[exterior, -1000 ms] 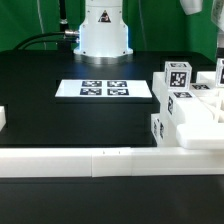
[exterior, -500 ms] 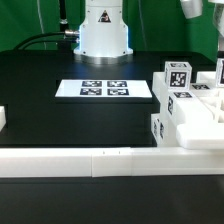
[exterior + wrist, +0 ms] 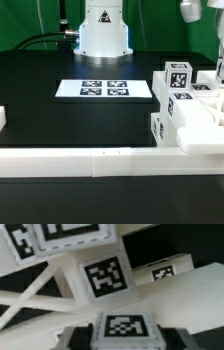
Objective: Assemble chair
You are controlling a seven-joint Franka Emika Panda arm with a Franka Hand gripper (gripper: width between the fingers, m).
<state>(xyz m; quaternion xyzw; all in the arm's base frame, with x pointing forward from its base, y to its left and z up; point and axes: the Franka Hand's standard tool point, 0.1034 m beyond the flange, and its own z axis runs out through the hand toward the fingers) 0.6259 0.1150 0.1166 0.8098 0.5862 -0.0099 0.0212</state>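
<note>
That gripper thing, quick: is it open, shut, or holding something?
Gripper: its fingers sit either side of a tagged white chair piece; it has clamped on.

The robot's white, rounded base carries a dark triangular logo, with black cables trailing behind it.

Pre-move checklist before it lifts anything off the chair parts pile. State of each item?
1. gripper around a part: ok. In the wrist view a tagged white block sits between the dark fingers.
2. Jaws fully seated on it: cannot tell, though they have closed on it.
3. Neighbouring parts clear of the block: cannot tell. The X-braced frame and a tagged post lie close by.
4. Gripper visible in the exterior view: not ok, it is at the frame's right edge, mostly cut off.
5. marker board unobstructed: ok.
6. border wall clear of the arm: ok.
</note>
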